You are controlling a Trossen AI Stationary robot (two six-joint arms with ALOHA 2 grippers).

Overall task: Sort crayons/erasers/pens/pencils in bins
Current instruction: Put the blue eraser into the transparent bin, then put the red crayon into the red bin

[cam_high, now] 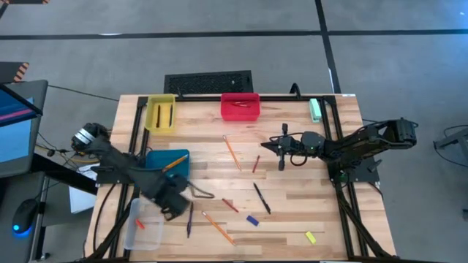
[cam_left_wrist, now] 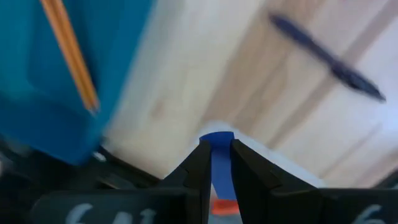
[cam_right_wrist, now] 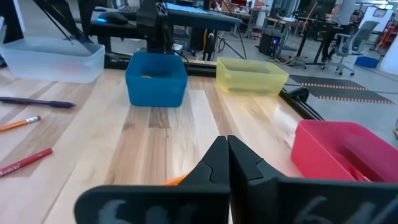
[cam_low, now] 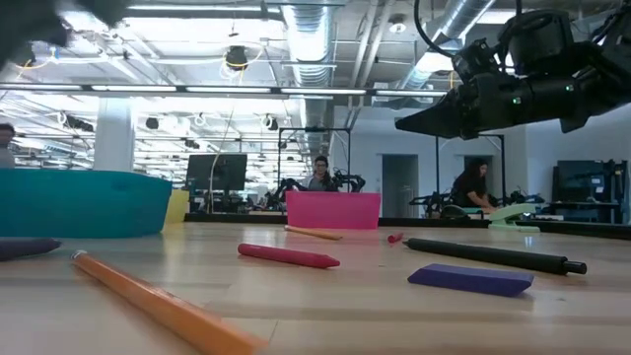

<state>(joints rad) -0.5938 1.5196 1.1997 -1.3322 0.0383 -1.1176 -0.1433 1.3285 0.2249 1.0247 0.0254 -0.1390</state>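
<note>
My left gripper (cam_high: 169, 212) hangs by the right edge of the clear bin (cam_high: 142, 223), shut on a blue eraser (cam_left_wrist: 218, 155). An orange-red eraser (cam_high: 140, 224) lies in that bin. My right gripper (cam_high: 265, 145) is shut and empty above the middle of the table; it also shows in the low view (cam_low: 406, 124). Pencils (cam_high: 232, 152) (cam_high: 218, 227), crayons (cam_high: 256, 164) (cam_high: 229, 205), pens (cam_high: 261, 197) (cam_high: 189, 219), a blue eraser (cam_high: 252, 220) and a yellow eraser (cam_high: 310, 237) lie flat on the table. My left gripper pinches the blue eraser between its two fingers (cam_left_wrist: 198, 165). The eraser's end (cam_left_wrist: 217, 138) sticks out past the fingertips. The eraser is lifted clear, over the clear bin's rim (cam_left_wrist: 249, 140), with the orange-red eraser (cam_left_wrist: 224, 206) showing below it.
The teal bin (cam_high: 168, 160) with a pencil in it stands just beyond my left gripper. The yellow bin (cam_high: 161, 114) and the red bin (cam_high: 240, 106) stand at the far edge, each with sticks inside. A green block (cam_high: 315, 109) lies at the far right.
</note>
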